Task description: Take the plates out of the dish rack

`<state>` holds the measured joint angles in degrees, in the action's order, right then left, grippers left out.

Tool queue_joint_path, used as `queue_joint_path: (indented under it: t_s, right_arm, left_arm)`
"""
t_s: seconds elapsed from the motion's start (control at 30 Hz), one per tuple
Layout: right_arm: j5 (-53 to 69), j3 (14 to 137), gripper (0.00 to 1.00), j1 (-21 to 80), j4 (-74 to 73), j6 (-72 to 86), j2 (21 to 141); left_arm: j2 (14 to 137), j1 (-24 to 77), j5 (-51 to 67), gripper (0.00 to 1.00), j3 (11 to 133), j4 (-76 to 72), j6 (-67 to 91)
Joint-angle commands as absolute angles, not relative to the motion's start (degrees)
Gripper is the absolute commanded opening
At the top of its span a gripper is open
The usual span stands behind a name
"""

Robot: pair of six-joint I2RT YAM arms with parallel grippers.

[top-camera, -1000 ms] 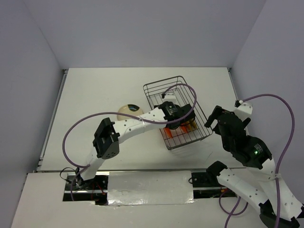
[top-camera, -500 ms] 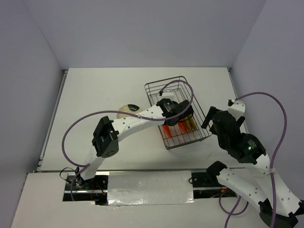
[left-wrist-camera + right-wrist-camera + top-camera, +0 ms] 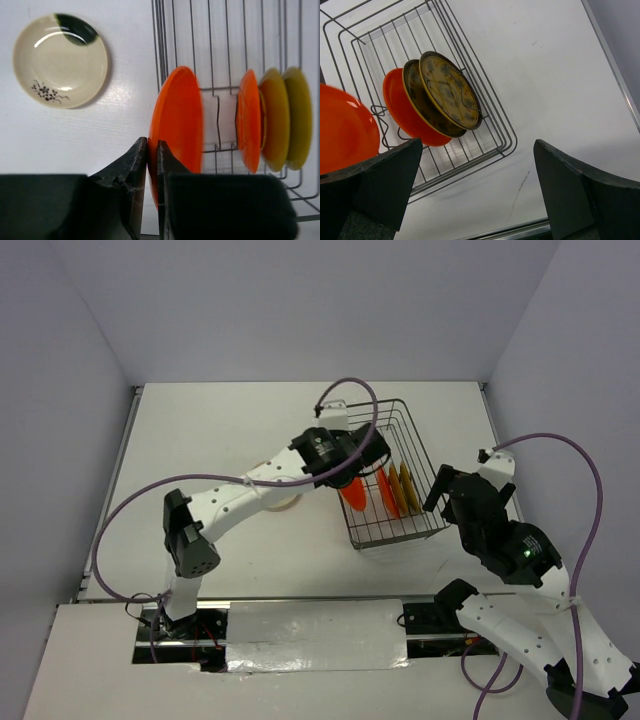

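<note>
The right gripper point(image 3: 479, 175) hung wide open and empty by the dish rack's point(image 3: 511, 140) near right corner, with bare table point(image 3: 555, 75) to its right. The left gripper point(image 3: 152, 146) pinched the rim of 1 orange plate point(image 3: 177, 125), held on edge at the rack's left wall and apart from 3 plates point(image 3: 274, 120) standing inside. A cream plate point(image 3: 60, 60) lay flat on the table left of the rack.

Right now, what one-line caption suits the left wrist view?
Left gripper clamps an orange plate; three plates stand in the dish rack, a cream plate outside.
</note>
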<state>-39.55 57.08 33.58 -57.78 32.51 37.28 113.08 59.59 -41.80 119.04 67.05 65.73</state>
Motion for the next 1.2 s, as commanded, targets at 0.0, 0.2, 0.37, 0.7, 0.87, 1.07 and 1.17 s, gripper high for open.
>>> queue_joint_path:
  t_s: [0.0,0.2,0.37,0.7,0.87,1.07,1.17]
  right_arm:
    - [-39.46,59.59,1.00,33.49,-55.55,31.20,37.61]
    - [-36.40,59.42,1.00,33.40,-53.44,29.27,38.49]
    - [-31.47,57.05,1.00,33.40,-49.23,27.34,38.06]
    - [-22.50,52.12,1.00,33.31,-43.07,23.65,35.24]
    - [-16.71,49.75,0.99,33.31,-41.40,20.75,37.35]
    - [-13.97,50.36,0.95,33.31,-42.80,18.55,45.15]
    - [-15.11,51.15,0.90,33.31,-43.24,18.28,47.89]
  left_arm:
    - [105.13,56.69,-45.61,0.00,120.51,64.51,63.47]
    - [90.90,47.30,-49.39,0.00,106.67,61.45,61.00]
    - [77.38,28.68,-45.00,0.00,88.89,52.23,59.94]
    - [72.42,1.60,-34.02,0.00,61.45,36.41,64.86]
    - [77.34,0.18,-31.91,0.12,56.97,34.37,65.83]
    - [77.53,0.18,-29.54,0.74,50.28,31.38,66.71]
    - [76.38,0.18,-29.53,0.94,47.81,30.49,67.67]
